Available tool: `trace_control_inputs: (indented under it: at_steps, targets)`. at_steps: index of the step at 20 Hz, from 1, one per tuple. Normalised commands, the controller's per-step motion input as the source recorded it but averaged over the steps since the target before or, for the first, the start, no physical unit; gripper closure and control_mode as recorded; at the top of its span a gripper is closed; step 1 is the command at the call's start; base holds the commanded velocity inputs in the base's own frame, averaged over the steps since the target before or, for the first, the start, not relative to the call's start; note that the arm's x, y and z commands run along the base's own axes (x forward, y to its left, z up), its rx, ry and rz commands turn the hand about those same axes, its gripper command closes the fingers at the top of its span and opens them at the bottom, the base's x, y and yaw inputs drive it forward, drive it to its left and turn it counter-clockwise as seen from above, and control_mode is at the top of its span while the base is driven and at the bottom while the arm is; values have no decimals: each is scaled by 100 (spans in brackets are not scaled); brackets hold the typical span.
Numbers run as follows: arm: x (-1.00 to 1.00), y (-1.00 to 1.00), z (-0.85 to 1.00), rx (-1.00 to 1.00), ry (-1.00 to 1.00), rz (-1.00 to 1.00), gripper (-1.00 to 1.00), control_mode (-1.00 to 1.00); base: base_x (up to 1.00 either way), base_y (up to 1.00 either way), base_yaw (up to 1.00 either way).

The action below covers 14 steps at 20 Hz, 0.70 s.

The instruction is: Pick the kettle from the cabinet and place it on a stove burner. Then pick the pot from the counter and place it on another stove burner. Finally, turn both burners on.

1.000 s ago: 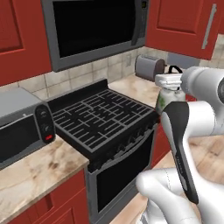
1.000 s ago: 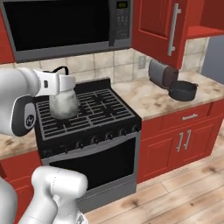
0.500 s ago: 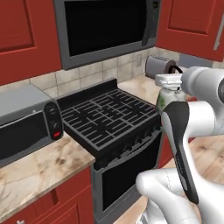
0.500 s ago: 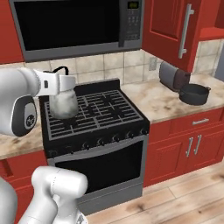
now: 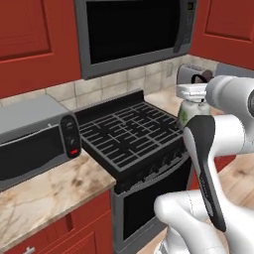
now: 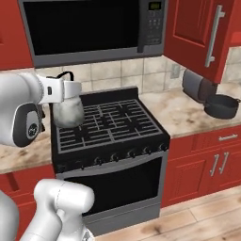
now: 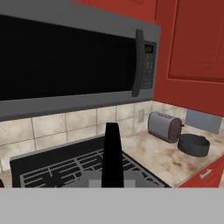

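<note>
A home kitchen is shown. A black gas stove (image 6: 110,127) with grates and front knobs is set between red cabinets (image 6: 214,162). A big microwave (image 6: 89,28) is hung above the stove. A beige stone counter (image 6: 181,113) is seen on both sides, with a tiled wall behind. A toaster (image 6: 197,85) and a dark pot (image 6: 222,106) are placed on the counter. A wooden floor (image 6: 202,214) is seen below.
</note>
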Motion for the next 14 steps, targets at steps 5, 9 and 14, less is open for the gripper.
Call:
trace_control_inputs:
  at_steps: [5, 9, 14]
  targets:
    - [0, 0, 0, 0, 0, 0, 100, 100, 47, -2, 10]
    - [0, 0, 0, 0, 0, 0, 100, 100, 43, -9, 9]
    - [0, 0, 0, 0, 0, 0, 100, 100, 36, -17, 9]
